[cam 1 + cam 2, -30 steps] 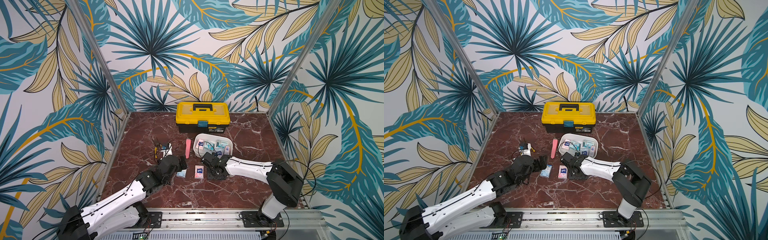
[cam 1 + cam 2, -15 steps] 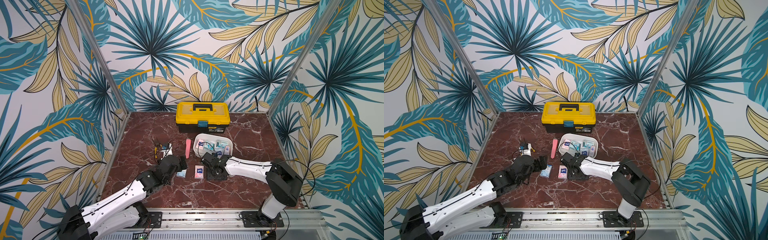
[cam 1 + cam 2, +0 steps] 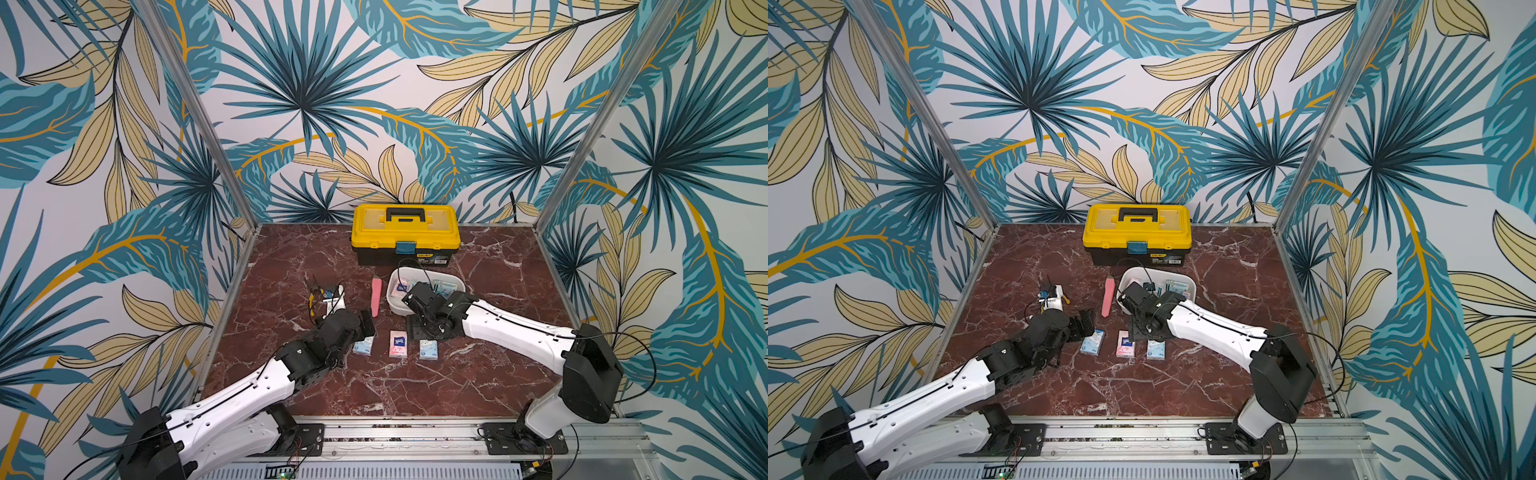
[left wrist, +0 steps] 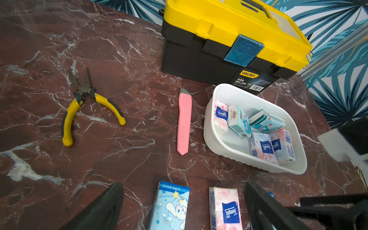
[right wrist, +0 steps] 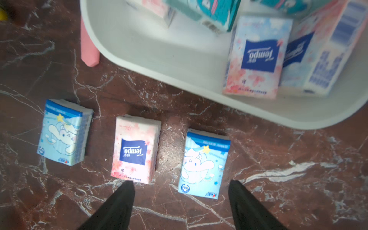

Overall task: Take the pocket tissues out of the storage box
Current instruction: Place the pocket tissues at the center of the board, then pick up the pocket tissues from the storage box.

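Observation:
Three pocket tissues lie in a row on the marble: a light blue pack (image 3: 363, 345), a pink pack (image 3: 398, 344) and a second light blue pack (image 3: 428, 349). Behind them stands the white storage box (image 3: 392, 300), with several more packs (image 4: 262, 147) inside. My right gripper (image 5: 181, 185) is open and empty, hanging a hand's width above the table. The right-hand blue pack (image 5: 203, 163) lies free in front of its fingertips. My left gripper (image 4: 183, 207) stands wide open over the left blue pack (image 4: 171, 207) and the pink one (image 4: 225, 211), touching neither.
A yellow-and-black toolbox (image 3: 405, 235) stands at the back, close behind the box. A pink utility knife (image 3: 376, 297) lies left of the box. Yellow-handled pliers (image 4: 85, 105) lie further left. Patterned walls enclose the table on three sides.
My right gripper has opened wider and drawn back, leaving the second light blue pack lying on the table beside the pink one. The left arm has not moved.

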Available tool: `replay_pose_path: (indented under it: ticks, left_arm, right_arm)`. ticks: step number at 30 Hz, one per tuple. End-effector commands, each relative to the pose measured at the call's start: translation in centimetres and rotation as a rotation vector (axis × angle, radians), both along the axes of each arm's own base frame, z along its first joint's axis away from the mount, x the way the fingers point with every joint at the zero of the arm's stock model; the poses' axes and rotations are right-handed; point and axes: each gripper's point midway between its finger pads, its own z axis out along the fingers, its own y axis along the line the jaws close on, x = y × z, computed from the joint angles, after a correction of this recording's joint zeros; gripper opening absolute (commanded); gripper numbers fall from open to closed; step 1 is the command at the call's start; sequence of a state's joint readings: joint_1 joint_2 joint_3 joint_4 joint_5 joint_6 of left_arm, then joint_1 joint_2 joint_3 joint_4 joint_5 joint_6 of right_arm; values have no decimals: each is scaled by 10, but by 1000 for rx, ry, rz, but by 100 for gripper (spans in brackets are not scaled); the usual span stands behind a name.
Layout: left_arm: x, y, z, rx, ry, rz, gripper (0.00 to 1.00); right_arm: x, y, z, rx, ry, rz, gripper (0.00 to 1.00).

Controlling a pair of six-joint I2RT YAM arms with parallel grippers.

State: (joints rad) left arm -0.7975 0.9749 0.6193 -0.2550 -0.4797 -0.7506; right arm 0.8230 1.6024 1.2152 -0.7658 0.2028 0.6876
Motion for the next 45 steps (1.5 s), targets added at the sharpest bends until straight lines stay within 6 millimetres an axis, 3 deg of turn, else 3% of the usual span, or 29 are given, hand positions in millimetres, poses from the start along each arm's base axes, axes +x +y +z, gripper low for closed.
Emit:
replay_pose_path:
  ticks: [1, 8, 20, 35, 45]
  left_arm:
    - [4, 3, 3, 9, -23, 18, 100]
    - [7, 4, 5, 12, -33, 32, 100]
    - [7, 5, 2, 10, -25, 47, 100]
    - [12, 6, 1, 22, -26, 75, 100]
    - [14, 6, -2, 36, -15, 81, 100]
  right_arm:
    - [12, -16, 15, -46, -21, 32, 80]
    - [52, -12, 34, -27, -69, 27, 80]
    - [112, -17, 41, -178, -158, 360, 86]
    - [132, 0, 8, -204, -135, 759, 97]
    - [149, -6, -19, -275, -101, 834, 96]
